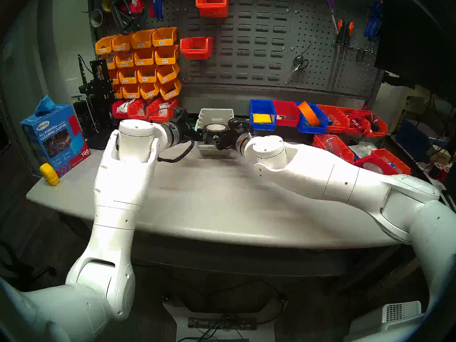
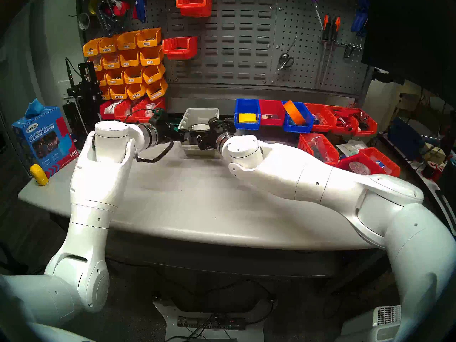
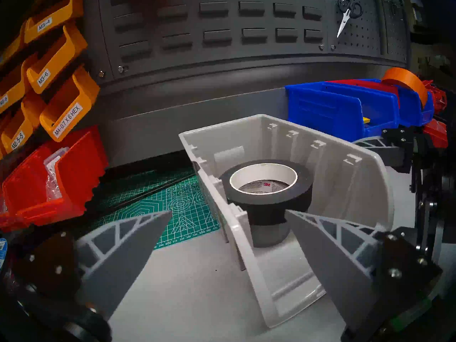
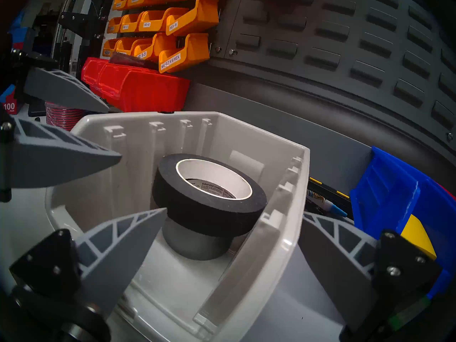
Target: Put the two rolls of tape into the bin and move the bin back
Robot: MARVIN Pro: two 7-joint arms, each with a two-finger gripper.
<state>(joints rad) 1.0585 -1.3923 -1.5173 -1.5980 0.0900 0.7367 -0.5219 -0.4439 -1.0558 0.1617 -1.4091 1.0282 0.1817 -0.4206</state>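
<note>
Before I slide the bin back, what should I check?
1. Both rolls inside the bin: ok; the black roll sits on the silver-grey roll.
2. The left end effector straddles the bin's left wall: ok.
3. The right end effector straddles the right wall: ok.
4. Walls clamped: not ok, both are open.
5. Room behind the bin: cannot tell.

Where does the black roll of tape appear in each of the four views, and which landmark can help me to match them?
Head stereo left: black roll just above centre, inside the beige-grey bin, between the two wrists.
Head stereo right: same spot, a little further left.
Left wrist: right of centre, stacked on a grey roll.
Right wrist: centre, tilted.
Shared landmark: the blue bin to the robot's right of the beige-grey bin.
</note>
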